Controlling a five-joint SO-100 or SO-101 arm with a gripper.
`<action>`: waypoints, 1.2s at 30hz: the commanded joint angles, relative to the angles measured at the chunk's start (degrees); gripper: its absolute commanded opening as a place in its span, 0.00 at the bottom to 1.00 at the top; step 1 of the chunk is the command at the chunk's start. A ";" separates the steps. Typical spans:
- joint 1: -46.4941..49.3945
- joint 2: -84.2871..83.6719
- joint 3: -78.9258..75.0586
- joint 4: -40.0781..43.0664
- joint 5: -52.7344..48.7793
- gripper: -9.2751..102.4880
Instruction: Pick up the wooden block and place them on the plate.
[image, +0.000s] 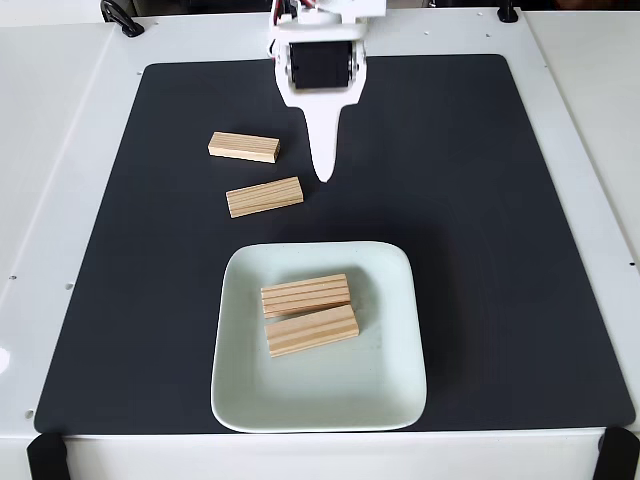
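Claw (323, 172), jaw gap hidden and carrying nothing, should drop onto the nearest block (264, 197) at eight o'clock, straddling its narrow width.

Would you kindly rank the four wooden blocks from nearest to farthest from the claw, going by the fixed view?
From the claw:
1. Block on the mat just left of and below the tip.
2. Block on the mat farther left, nearer the top.
3. Upper block on the plate, below the tip.
4. Lower block on the plate; plate.
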 joint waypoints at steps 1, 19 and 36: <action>1.23 13.54 15.03 -5.80 -4.57 0.08; 17.23 14.41 26.28 -14.33 -18.72 0.08; 13.45 -2.20 7.91 -3.16 -32.78 0.08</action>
